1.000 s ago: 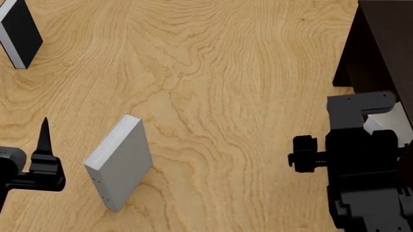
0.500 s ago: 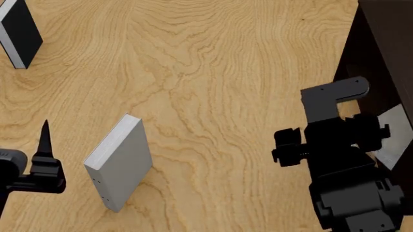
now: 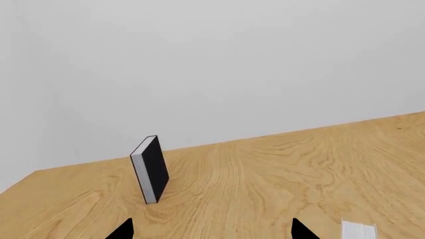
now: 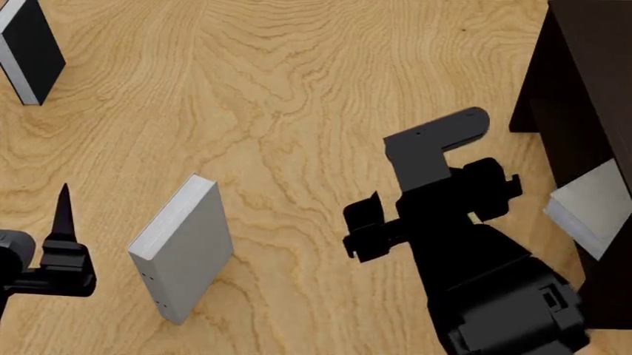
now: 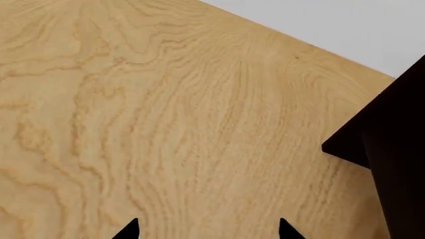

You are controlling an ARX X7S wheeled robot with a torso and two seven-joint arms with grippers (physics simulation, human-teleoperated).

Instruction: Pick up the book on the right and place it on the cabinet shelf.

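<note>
Head view. The book, plain light grey, lies inside the cabinet at the right edge of the table, resting on a shelf board with one corner jutting toward the table. The right hand stands apart from the book, over bare wood to the cabinet's left; from this angle its fingers are hidden by the arm, so their spacing cannot be told here. A dotted grey book stands tilted on the table at lower left, and a black book stands upright at the far left corner. The left hand sits at the left edge, one dark fingertip pointing up, touching nothing.

Left wrist view. The black book stands upright on the table before a pale wall. The two fingertips of the left hand are spread wide, released and empty.

Right wrist view. The right hand shows two fingertips set well apart, released, with only the table between them. The cabinet fills one side as a dark mass.
</note>
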